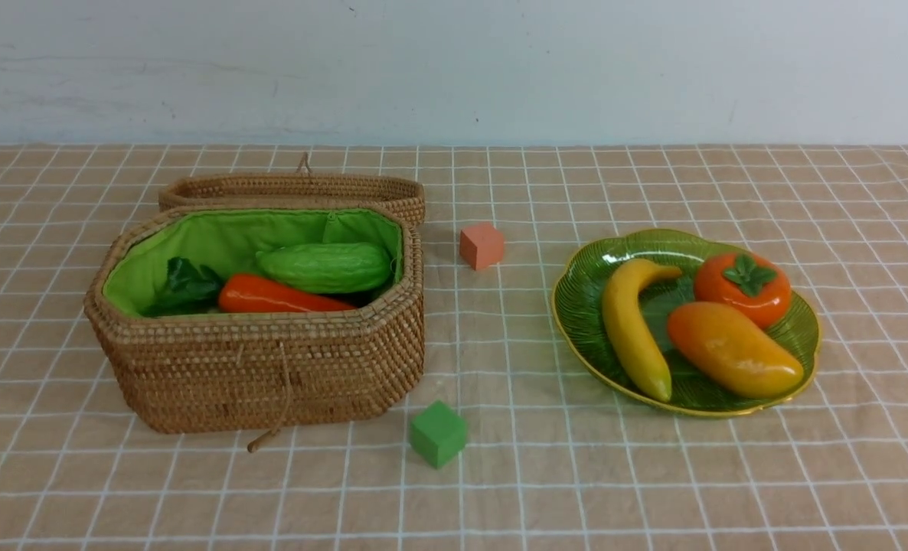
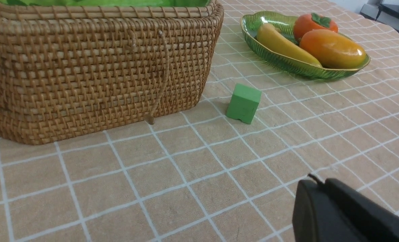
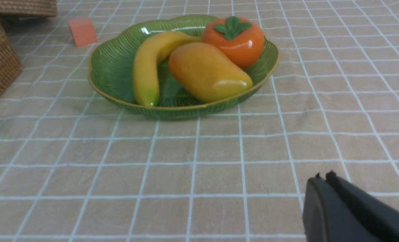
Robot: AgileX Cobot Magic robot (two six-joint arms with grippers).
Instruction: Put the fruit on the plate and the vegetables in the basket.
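Note:
The green leaf-shaped plate (image 1: 576, 306) on the right holds the fruit: a yellow banana (image 1: 634, 329), an orange-yellow mango (image 1: 733, 350) and an orange-red persimmon (image 1: 741, 287). The wicker basket (image 1: 262, 367) on the left, lid folded back, holds the vegetables: a light green cucumber (image 1: 325, 267), an orange carrot (image 1: 278, 297) and dark green leaves (image 1: 186, 287); anything lying deeper is hidden. Neither arm shows in the front view. My left gripper (image 2: 317, 183) is shut and empty, low over the cloth, apart from the basket (image 2: 95, 67). My right gripper (image 3: 322, 176) is shut and empty, apart from the plate (image 3: 112, 67).
A small orange cube (image 1: 481, 245) sits behind and between basket and plate. A small green cube (image 1: 438, 433) sits by the basket's front right corner. The checked tan cloth (image 1: 500, 490) covers the table. A pale wall stands behind.

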